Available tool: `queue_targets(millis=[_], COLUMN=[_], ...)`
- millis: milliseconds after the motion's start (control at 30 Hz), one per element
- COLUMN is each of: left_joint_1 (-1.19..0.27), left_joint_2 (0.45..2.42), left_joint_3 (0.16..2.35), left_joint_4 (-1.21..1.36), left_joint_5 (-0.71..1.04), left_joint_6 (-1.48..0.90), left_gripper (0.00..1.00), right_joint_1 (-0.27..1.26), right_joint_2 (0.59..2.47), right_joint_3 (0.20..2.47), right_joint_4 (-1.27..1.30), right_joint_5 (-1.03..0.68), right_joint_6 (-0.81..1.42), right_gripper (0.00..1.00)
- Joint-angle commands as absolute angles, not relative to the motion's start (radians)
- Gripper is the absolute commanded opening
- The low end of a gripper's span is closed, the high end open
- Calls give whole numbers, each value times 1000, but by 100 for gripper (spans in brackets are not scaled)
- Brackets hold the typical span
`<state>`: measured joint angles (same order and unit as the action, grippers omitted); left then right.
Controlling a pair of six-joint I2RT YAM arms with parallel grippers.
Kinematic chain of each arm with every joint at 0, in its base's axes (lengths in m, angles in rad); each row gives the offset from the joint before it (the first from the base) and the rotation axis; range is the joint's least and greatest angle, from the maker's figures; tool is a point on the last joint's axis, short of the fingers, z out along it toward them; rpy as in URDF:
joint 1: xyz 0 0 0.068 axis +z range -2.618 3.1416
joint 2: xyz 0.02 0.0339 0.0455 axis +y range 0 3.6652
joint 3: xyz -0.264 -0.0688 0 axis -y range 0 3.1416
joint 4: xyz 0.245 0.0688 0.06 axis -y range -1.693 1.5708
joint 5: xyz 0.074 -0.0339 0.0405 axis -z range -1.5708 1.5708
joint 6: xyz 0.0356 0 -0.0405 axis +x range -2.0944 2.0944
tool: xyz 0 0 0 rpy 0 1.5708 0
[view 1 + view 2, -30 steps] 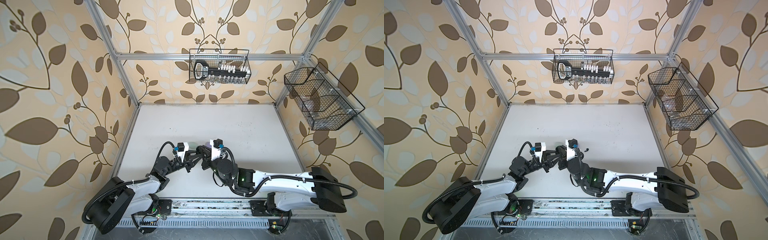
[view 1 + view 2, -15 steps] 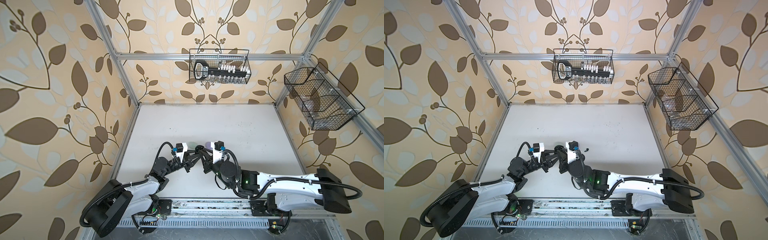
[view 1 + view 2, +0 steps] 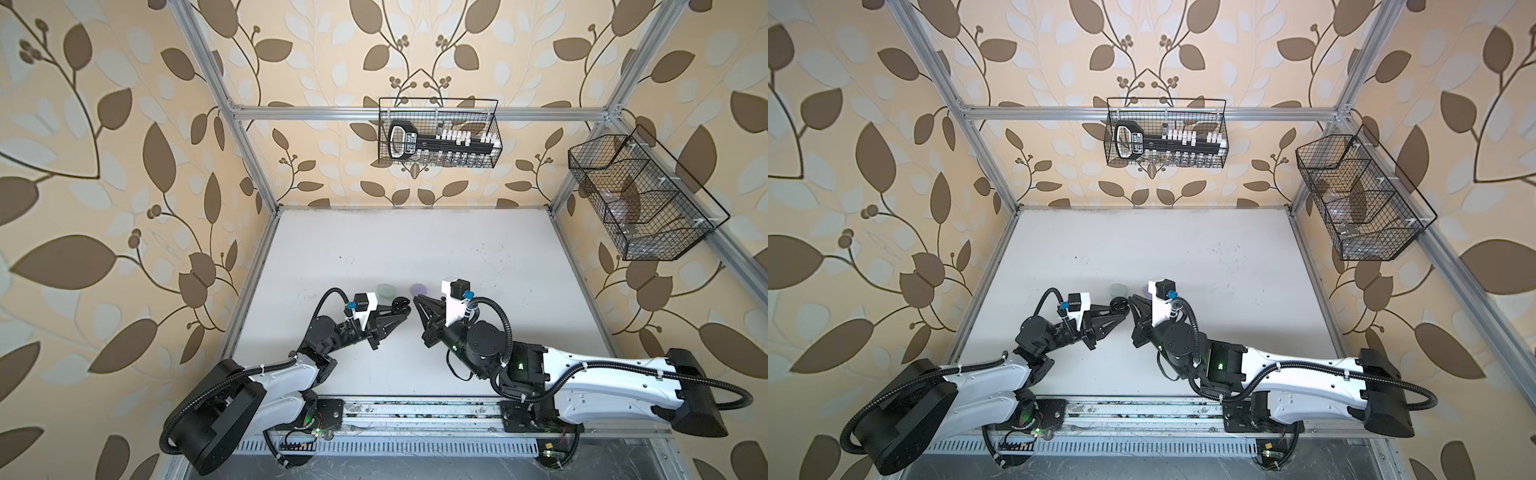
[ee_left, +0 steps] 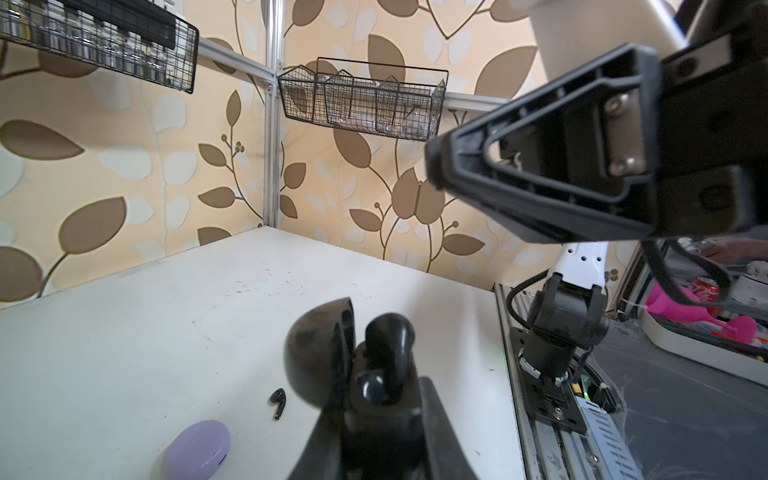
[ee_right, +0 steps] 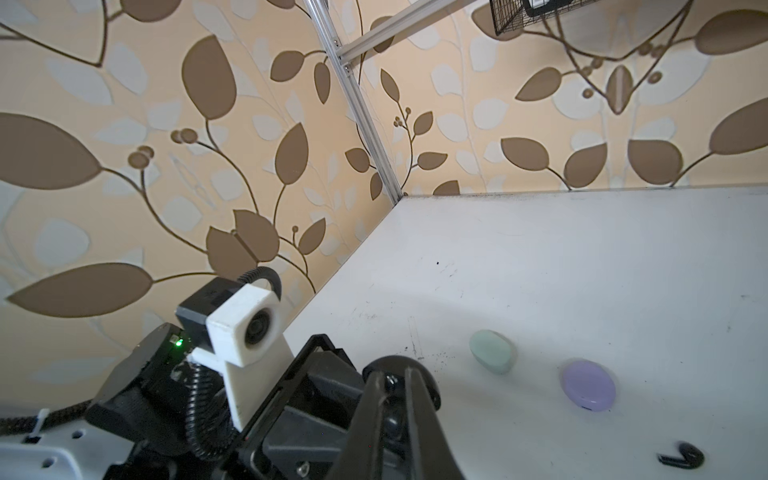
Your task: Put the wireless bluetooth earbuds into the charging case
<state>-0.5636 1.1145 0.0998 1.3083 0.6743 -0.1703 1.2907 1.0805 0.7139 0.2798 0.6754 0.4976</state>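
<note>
My left gripper (image 3: 397, 312) (image 3: 1116, 309) (image 4: 382, 401) is shut on a black charging case (image 3: 402, 306) (image 3: 1119, 306) (image 4: 318, 353), held above the table with its lid open. A black earbud (image 4: 388, 336) stands up out of the case's well. My right gripper (image 3: 417, 300) (image 3: 1132, 300) (image 5: 390, 380) is shut with nothing in it, its tip a short gap to the right of the case (image 5: 392, 360). A second black earbud (image 4: 277, 402) (image 5: 681, 457) lies loose on the white table (image 3: 478, 257).
A closed lilac case (image 3: 417, 289) (image 4: 197, 449) (image 5: 588, 384) and a closed mint case (image 3: 384, 289) (image 3: 1118, 289) (image 5: 490, 351) lie just behind the grippers. Wire baskets hang on the back wall (image 3: 438, 133) and the right wall (image 3: 640, 199).
My right gripper has drawn back to the right, off the black case, and its jaws are still shut. The left gripper still holds the case.
</note>
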Motion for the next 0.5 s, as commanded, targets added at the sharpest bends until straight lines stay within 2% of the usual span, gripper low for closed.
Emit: queue_targets(millis=[0, 467], left_joint_1=[-567, -568], left_joint_2=[1082, 1017], left_joint_3=[94, 84], left_joint_4=[1358, 1286], left_joint_5=[757, 783], left_joint_6=[-115, -76], left_gripper=[0, 0], right_joint_1=[1285, 1293], right_joint_2=[1115, 1165], right_joint_3=[708, 713], right_joint_4=[227, 204], right_joint_5=[634, 570], right_joint_6=[495, 505], right_gripper=[12, 11])
